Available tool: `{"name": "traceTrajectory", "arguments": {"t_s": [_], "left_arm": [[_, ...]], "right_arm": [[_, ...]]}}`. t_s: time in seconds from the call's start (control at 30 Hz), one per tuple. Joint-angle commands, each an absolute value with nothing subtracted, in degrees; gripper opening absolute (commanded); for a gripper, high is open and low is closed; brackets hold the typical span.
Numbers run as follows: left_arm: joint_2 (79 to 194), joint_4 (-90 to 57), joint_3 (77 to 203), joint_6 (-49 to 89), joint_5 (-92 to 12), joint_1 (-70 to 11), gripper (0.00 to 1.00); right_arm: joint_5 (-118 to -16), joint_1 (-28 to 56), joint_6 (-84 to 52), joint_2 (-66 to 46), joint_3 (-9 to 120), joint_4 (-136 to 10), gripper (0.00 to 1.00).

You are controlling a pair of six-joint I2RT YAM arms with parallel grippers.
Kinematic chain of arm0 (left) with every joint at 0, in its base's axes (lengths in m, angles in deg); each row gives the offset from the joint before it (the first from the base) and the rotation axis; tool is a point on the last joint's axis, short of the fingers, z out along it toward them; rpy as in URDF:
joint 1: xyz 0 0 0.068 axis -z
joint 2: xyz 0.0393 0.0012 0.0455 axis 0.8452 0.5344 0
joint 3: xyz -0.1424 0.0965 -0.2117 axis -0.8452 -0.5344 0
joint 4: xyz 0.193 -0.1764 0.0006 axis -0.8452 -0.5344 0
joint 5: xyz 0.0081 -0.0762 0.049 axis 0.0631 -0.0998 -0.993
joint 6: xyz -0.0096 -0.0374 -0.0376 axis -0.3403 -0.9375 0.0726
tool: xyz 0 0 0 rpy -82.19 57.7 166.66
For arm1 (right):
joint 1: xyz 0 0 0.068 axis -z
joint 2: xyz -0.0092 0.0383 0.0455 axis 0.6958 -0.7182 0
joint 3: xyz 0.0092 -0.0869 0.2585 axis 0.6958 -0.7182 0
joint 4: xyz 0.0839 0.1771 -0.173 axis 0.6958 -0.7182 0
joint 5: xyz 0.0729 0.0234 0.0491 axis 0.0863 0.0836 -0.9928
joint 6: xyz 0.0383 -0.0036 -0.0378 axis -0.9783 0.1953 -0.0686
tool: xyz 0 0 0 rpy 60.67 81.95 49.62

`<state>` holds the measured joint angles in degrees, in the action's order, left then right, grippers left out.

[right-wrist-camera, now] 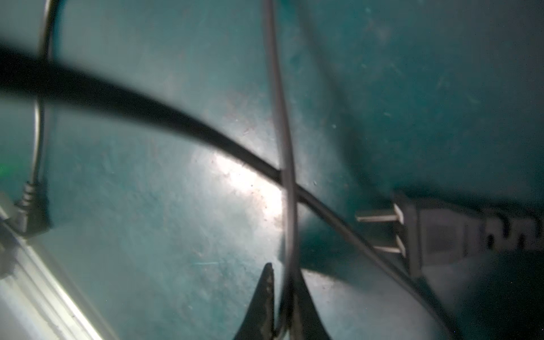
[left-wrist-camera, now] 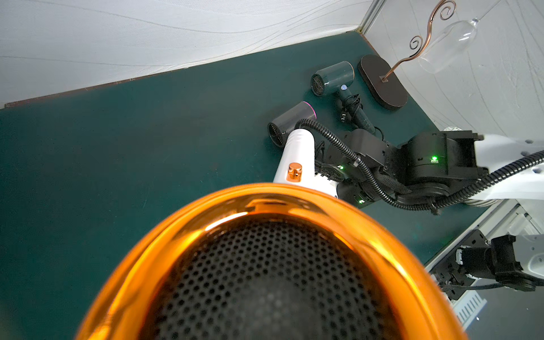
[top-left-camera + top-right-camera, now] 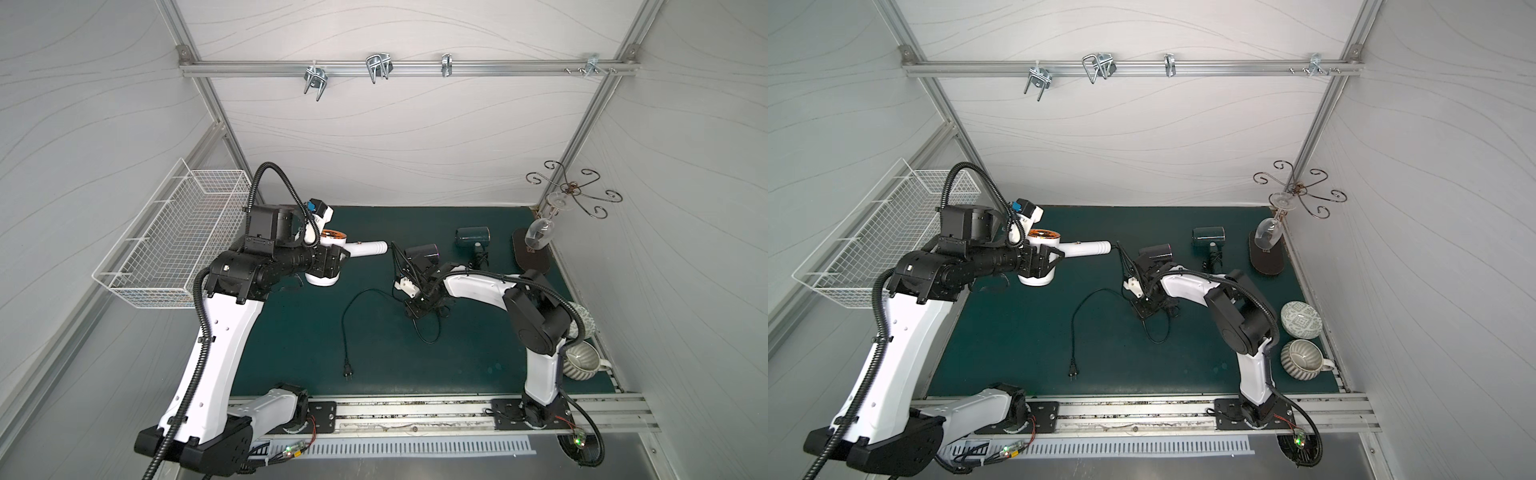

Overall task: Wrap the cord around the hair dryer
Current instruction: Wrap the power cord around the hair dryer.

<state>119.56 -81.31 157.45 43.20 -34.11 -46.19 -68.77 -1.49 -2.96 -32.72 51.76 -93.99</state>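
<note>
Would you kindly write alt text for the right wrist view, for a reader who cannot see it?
The right gripper is shut on a thin black cord that stretches away over the dark green mat. A thicker blurred black cable crosses it, and a black two-prong plug lies flat nearby.

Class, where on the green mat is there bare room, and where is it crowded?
Free: back strip behind the white hair dryer; front patch between plug and right arm. Crowded: right side, with green dryer, glass stand, cup.
</note>
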Motion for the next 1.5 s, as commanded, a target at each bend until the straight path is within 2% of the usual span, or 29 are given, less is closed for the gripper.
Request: {"name": "traceTrajectory", "arguments": {"t_s": [0.0,0.33,0.6,0.97,1.27,1.47], "left_arm": [[118.1,-76.4,158.2,43.9,-34.3,-46.4,0.0],[118.1,-76.7,157.0,45.3,-37.7,-46.7,0.0],[118.9,-76.7,156.0,46.1,-41.3,-47.9,0.0],[119.4,-77.3,156.2,46.3,-45.6,-48.9,0.0],[118.0,-76.7,155.2,46.2,-47.0,-49.0,0.0],[118.9,-75.8,159.7,45.9,-51.8,-49.2,0.0]], "right_arm": [[-68.2,-1.4,-2.8,-30.3,52.6,-94.7,0.0],[-68.3,4.1,-2.6,-15.8,58.7,-103.3,0.0],[-70.7,7.6,-2.7,-8.4,65.5,-109.0,0.0],[-72.6,10.7,-2.0,-3.5,76.3,-113.7,0.0],[-69.0,12.2,-2.4,-2.6,84.8,-115.9,0.0],[-69.7,12.2,-3.4,-2.6,88.0,-119.9,0.0]]}}
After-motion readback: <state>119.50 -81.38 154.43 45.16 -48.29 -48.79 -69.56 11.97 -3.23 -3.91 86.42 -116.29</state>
